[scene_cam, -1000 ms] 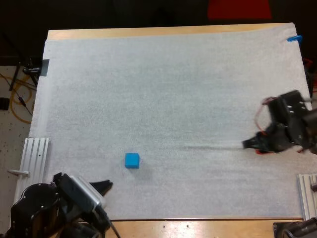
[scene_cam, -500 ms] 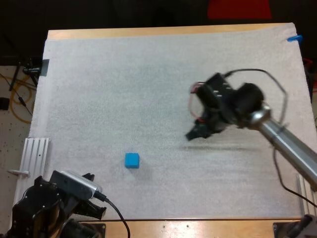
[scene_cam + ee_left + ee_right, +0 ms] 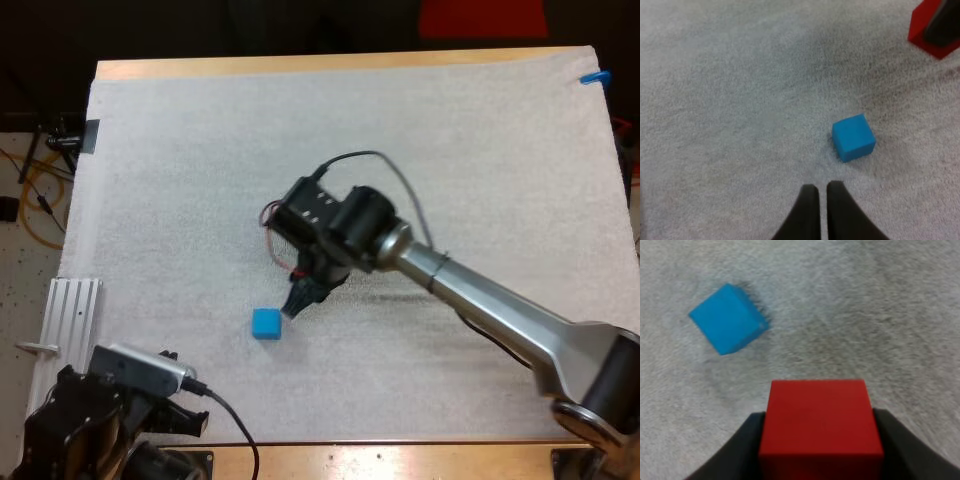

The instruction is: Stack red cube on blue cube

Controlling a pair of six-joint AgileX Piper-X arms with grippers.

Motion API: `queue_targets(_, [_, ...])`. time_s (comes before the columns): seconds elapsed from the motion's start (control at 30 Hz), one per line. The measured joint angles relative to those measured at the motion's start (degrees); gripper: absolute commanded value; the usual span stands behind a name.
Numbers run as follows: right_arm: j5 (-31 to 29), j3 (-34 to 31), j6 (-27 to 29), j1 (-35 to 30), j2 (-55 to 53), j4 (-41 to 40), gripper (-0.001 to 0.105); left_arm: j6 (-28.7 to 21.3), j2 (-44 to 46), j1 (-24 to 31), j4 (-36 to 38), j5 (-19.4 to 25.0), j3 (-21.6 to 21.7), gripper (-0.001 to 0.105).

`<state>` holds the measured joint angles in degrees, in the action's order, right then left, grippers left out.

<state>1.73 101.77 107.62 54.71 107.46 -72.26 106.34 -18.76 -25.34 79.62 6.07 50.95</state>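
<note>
The blue cube (image 3: 266, 323) lies on the white mat (image 3: 200, 180), near its front left. My right gripper (image 3: 301, 299) hangs just up and right of it, shut on the red cube (image 3: 821, 422), which its black fingers (image 3: 740, 452) press from both sides. In the right wrist view the blue cube (image 3: 728, 318) lies on the mat ahead of the red cube and off to one side. My left gripper (image 3: 822, 202) is shut on nothing, high over the mat a little short of the blue cube (image 3: 853, 137). Beyond it the red cube (image 3: 927, 35) hangs off the mat.
A ribbed metal rail (image 3: 72, 315) lies off the mat's left edge, near my left arm (image 3: 100, 415). My right arm (image 3: 480, 300) stretches diagonally across the mat from the lower right. Cables lie on the floor at the far left.
My right arm has swept left across the mat with the red cube, from the right edge to just beside the blue cube. My left arm has drawn back toward the front corner.
</note>
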Motion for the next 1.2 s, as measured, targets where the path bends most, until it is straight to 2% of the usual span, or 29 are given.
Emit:
queue_targets(0.13, [0.5,2.4,0.8,2.5,2.7,0.8,0.015,0.7,2.3,0.0,1.8,0.1,0.0,0.0])
queue_targets(0.5, [2.1,3.7,2.2,7.0,8.1,4.6,0.015,1.2,3.3,0.0,3.1,0.1,1.4,0.0])
queue_targets(0.8, [2.3,9.6,2.2,8.5,14.3,4.9,0.015,1.2,4.0,0.0,3.4,-0.5,2.4,0.0])
queue_targets(1.2, [-1.7,12.6,3.4,8.5,18.7,1.8,0.015,1.2,4.0,0.0,3.4,-0.7,2.4,0.0])
